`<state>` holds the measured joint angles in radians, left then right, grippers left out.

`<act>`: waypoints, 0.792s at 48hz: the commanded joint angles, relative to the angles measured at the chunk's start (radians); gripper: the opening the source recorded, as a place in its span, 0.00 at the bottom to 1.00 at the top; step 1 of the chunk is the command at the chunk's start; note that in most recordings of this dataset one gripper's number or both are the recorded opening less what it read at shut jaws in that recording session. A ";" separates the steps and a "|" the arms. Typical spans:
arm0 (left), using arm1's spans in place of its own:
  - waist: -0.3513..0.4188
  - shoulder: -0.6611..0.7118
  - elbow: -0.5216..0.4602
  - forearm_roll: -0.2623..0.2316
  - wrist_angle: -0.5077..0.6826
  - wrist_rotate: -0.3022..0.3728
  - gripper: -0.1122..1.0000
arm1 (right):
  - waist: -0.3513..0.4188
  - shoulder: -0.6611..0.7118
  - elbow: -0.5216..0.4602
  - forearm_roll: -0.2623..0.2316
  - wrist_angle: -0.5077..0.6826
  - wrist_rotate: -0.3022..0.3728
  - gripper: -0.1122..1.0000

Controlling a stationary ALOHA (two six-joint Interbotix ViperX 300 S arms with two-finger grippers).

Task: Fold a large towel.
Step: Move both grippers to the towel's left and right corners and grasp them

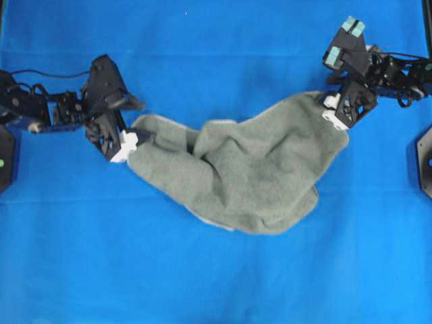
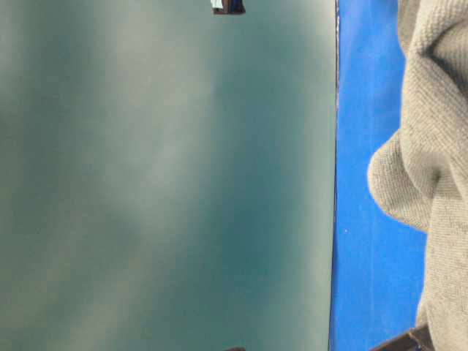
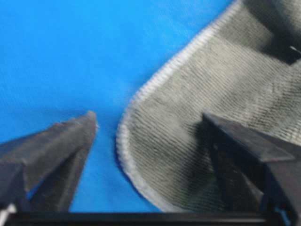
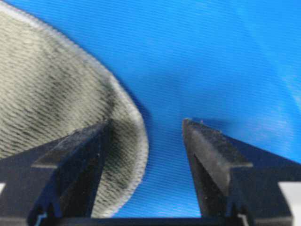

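Note:
The large towel (image 1: 250, 169) lies crumpled in a loose heap on the blue cloth surface (image 1: 216, 40), its pale hem showing along the edges. My left gripper (image 1: 138, 140) is at the towel's left corner. In the left wrist view this gripper (image 3: 150, 120) is open, and the rounded towel corner (image 3: 211, 70) lies flat between the fingers, unpinched. My right gripper (image 1: 335, 111) is at the towel's upper right corner. In the right wrist view it (image 4: 145, 126) is open too, one finger over the towel edge (image 4: 47, 84), the other above bare blue cloth.
The table-level view is turned sideways: a blurred grey-green wall (image 2: 161, 175) fills most of it, beside a strip of blue surface (image 2: 365, 146) and a bulge of towel (image 2: 439, 110). Black fixtures (image 1: 425, 162) stand at both side edges of the overhead view.

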<state>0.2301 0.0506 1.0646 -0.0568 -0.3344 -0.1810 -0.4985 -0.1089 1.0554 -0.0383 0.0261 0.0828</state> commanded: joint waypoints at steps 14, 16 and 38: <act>0.005 0.037 -0.040 -0.003 0.135 -0.005 0.68 | 0.023 0.028 -0.037 0.008 0.012 0.000 0.59; 0.005 0.037 -0.048 -0.002 0.175 -0.005 0.59 | 0.025 0.026 -0.037 0.008 0.020 0.000 0.48; 0.005 -0.124 -0.092 0.003 0.376 0.006 0.13 | 0.023 -0.100 -0.037 0.009 0.080 0.002 0.12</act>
<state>0.2424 -0.0107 0.9879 -0.0568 0.0000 -0.1779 -0.4740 -0.1442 1.0278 -0.0291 0.1058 0.0844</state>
